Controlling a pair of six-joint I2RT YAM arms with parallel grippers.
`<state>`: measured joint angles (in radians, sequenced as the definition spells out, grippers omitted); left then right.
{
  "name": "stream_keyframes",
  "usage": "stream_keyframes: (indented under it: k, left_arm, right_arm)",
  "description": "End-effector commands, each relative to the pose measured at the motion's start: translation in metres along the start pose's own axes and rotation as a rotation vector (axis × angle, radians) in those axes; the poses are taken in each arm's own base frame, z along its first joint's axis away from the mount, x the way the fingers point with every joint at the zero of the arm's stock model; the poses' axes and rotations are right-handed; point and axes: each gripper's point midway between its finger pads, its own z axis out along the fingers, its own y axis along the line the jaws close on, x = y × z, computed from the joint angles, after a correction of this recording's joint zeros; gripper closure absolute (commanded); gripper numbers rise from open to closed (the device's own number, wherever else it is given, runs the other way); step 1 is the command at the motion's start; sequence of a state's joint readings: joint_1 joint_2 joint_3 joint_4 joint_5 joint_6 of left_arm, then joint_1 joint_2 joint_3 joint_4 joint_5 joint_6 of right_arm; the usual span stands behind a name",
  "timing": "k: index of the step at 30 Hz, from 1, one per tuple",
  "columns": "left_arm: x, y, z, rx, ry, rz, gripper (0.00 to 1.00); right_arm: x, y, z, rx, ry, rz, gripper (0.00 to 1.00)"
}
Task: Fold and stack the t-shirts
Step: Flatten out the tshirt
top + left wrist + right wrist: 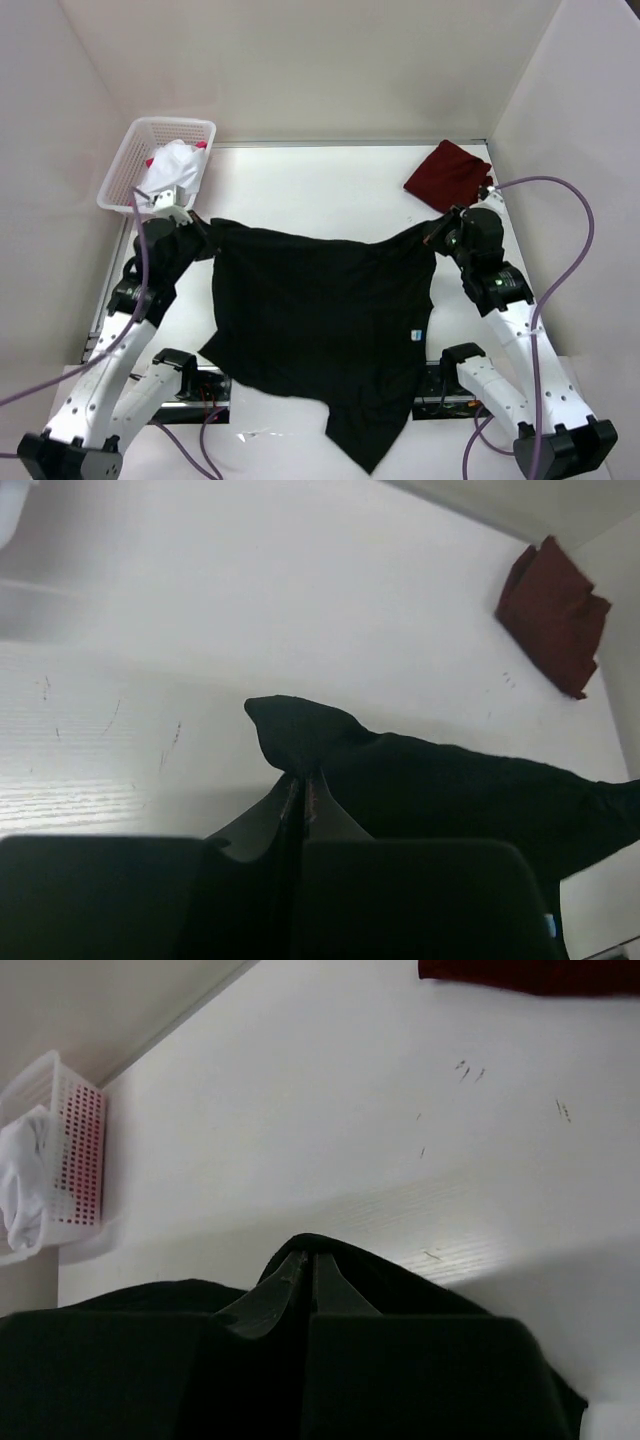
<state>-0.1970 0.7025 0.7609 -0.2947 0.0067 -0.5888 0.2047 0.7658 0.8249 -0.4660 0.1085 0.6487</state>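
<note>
One t-shirt (320, 310) pinched; left gripper (301, 782), right gripper (308, 1260)

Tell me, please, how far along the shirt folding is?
Done: the maroon shirt lies folded at the far right. In hand: left gripper and right gripper are shut on the black shirt, holding it spread. Left: folding and stacking it, then the clothes in the basket.

— Any writing out there?
— Nothing I can read. One small pale tag (413, 335) sits on the black t-shirt (320, 310), by its right edge, print far too tiny.
</note>
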Motion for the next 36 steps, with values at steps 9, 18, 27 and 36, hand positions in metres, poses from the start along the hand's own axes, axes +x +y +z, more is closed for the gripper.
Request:
stream_keyframes:
  k: [9, 18, 27, 36]
  left_arm:
    - [0.009, 0.009, 0.095, -0.072, 0.11, -0.035, 1.0]
    - [0.009, 0.023, 0.158, -0.159, 0.152, 0.025, 1.0]
    - [0.011, 0.047, 0.224, -0.278, 0.172, 0.061, 1.0]
    - [0.004, 0.083, 0.273, -0.376, 0.162, 0.051, 1.0]
  right_arm:
    - [-0.015, 0.002, 0.057, 0.043, -0.087, 0.095, 1.0]
    - [-0.037, 0.004, 0.116, 0.122, -0.11, 0.089, 1.0]
    - [-0.056, 0.002, 0.177, 0.176, -0.119, 0.058, 1.0]
    - [-0.068, 0.007, 0.259, 0.189, -0.096, 0.012, 1.0]
